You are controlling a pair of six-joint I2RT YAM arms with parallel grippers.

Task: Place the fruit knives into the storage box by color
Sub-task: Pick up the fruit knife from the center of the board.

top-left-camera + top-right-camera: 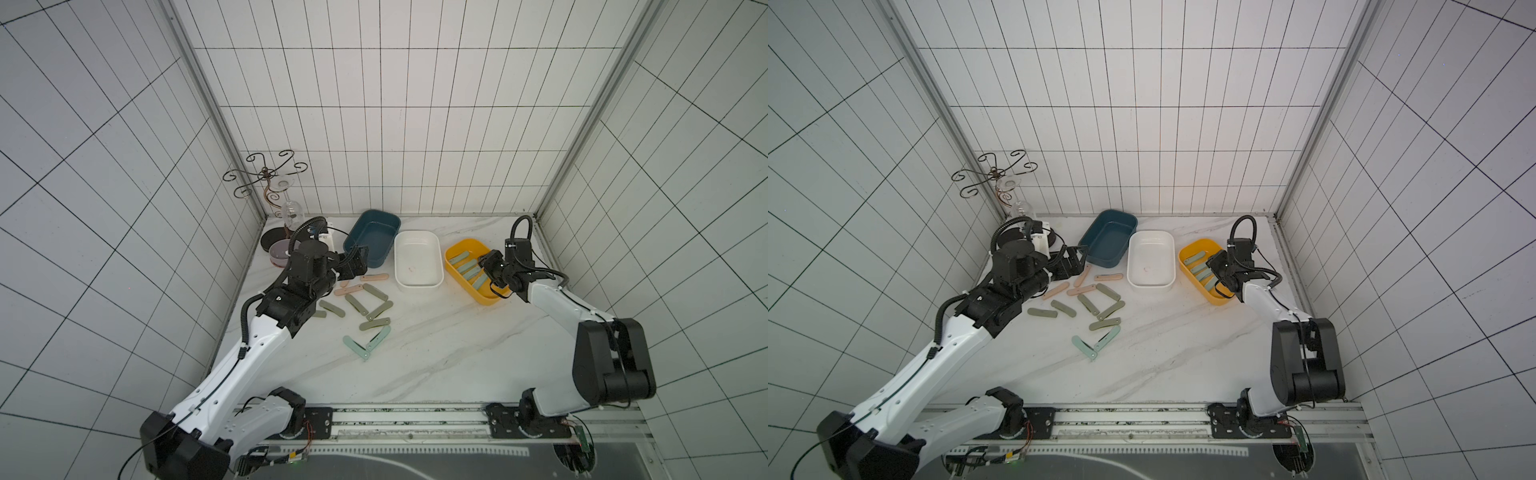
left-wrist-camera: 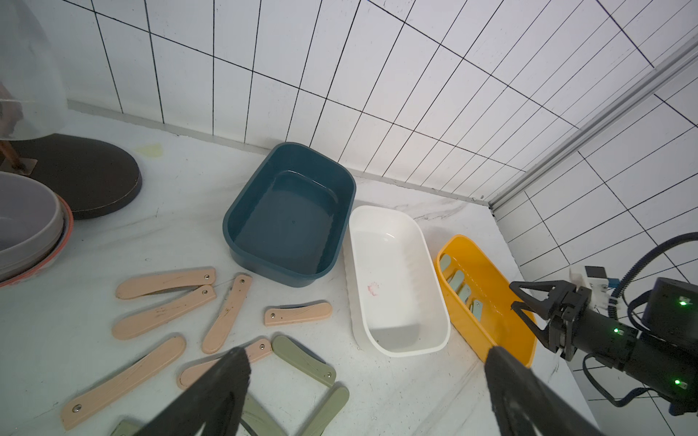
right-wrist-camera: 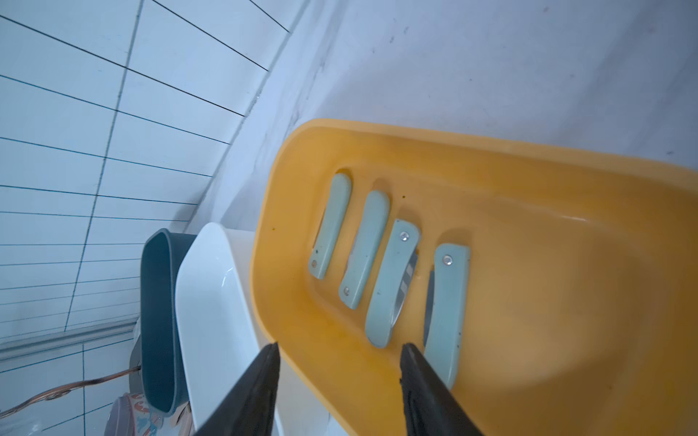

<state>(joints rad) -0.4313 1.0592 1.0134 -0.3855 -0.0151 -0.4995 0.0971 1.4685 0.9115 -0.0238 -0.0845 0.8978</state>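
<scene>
Right claw (image 3: 340, 347) spread, empty, above yellow oblong plastic box (image 3: 491, 151) near far right corner of bench (image 1: 436, 353); four pale mint folding fruit knives (image 3: 381, 283) lie inside, colour grouped. Left claw (image 2: 368, 356) spread wide over peach-pink flat-handled knives (image 2: 166, 281) near bench's left edge, seemingly lining up next pick.

text: none readable in any view
white box (image 2: 396, 271): small red mark (image 2: 374, 288) on its floor, perhaps a stamp or only a stain; too blurred to read in the left wrist view, a faint speck in both top views
</scene>
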